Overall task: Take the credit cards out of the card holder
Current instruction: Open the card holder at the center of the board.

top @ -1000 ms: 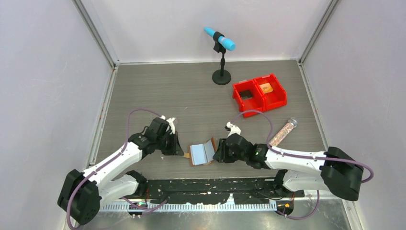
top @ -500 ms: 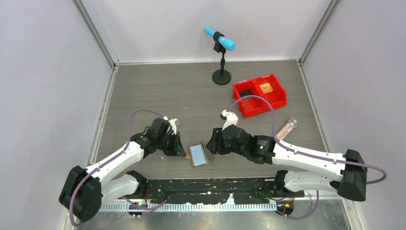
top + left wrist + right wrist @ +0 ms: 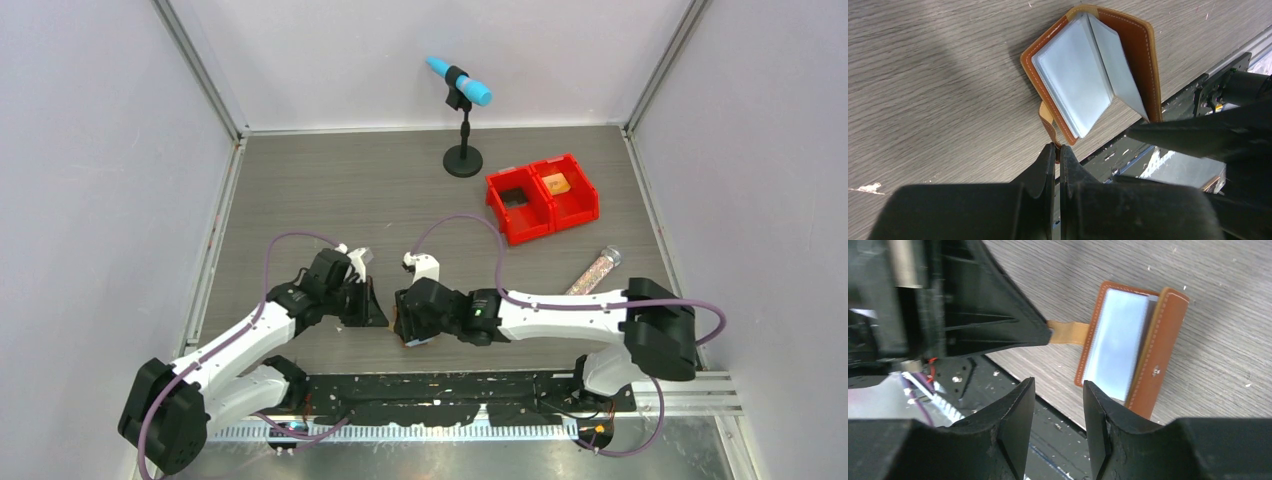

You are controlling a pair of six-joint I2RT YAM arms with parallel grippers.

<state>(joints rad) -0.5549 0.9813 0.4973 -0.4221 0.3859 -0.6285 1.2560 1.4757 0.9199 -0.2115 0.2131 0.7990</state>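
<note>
The card holder (image 3: 1088, 75) lies half-open on the table (image 3: 350, 190), its tab (image 3: 1047, 117) pinched in the clenched left gripper (image 3: 1057, 150). The right gripper (image 3: 1058, 390) hovers just beside it, jaws parted, holding nothing.

The left arm (image 3: 240, 340) and right arm (image 3: 560, 315) meet at the card holder (image 3: 400, 325) near the table's (image 3: 330, 200) front edge
</note>
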